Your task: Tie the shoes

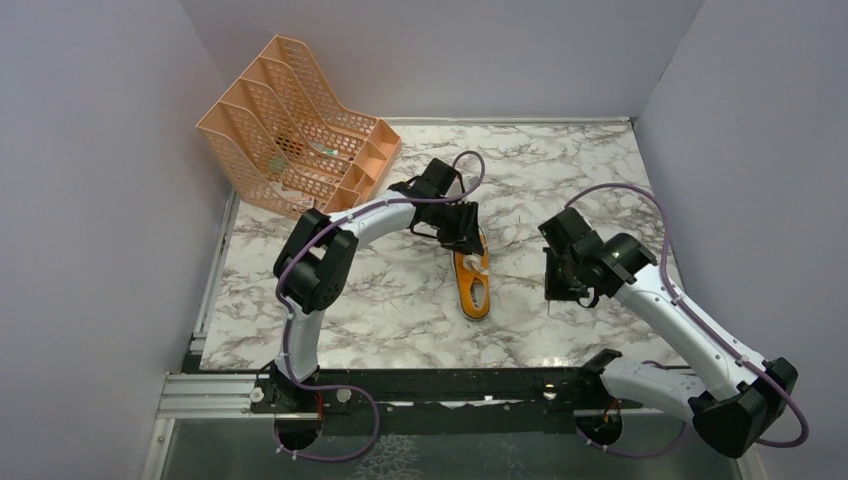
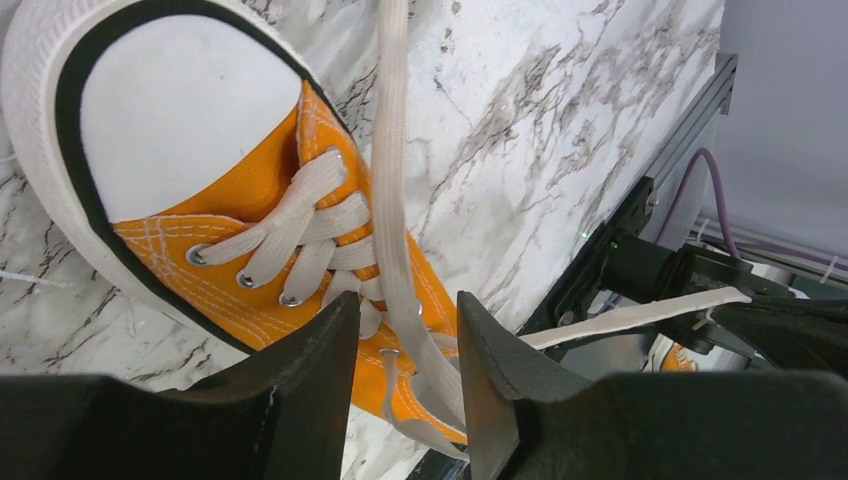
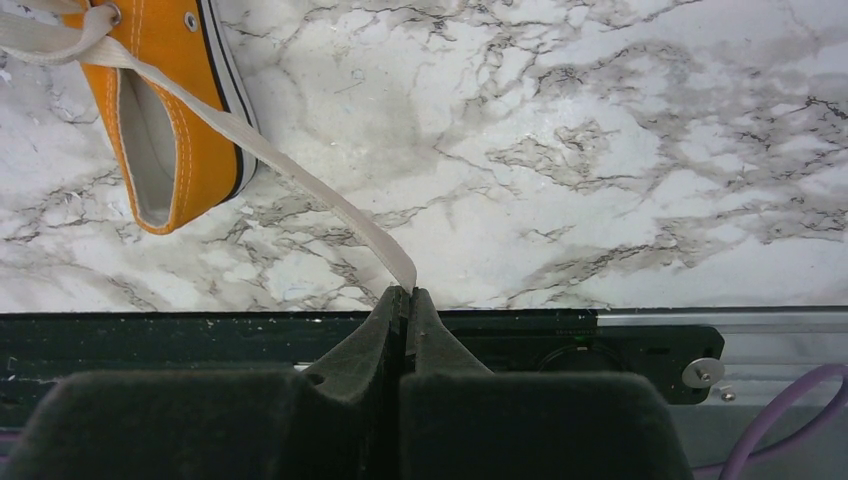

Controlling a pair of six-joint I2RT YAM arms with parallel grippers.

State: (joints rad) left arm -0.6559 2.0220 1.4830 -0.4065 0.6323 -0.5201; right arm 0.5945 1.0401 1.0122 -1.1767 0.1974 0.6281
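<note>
Your shoe [image 1: 473,285] lies mid-way across the desk [image 1: 560,170], with your right end effector [image 3: 405,297] clamped shut on its taut lace [image 3: 250,140] and your left end effector [image 2: 400,340] part open astride the other lace [image 2: 388,150].

Sneaker [image 1: 472,285] mid tabletop [image 1: 560,180], heel toward near edge. Rack [image 1: 295,125] in far-left corner. Left gripper [image 1: 465,238] over sneaker's far end; right gripper [image 3: 405,300] to its right, lace [image 3: 290,172] stretched between them.
</note>
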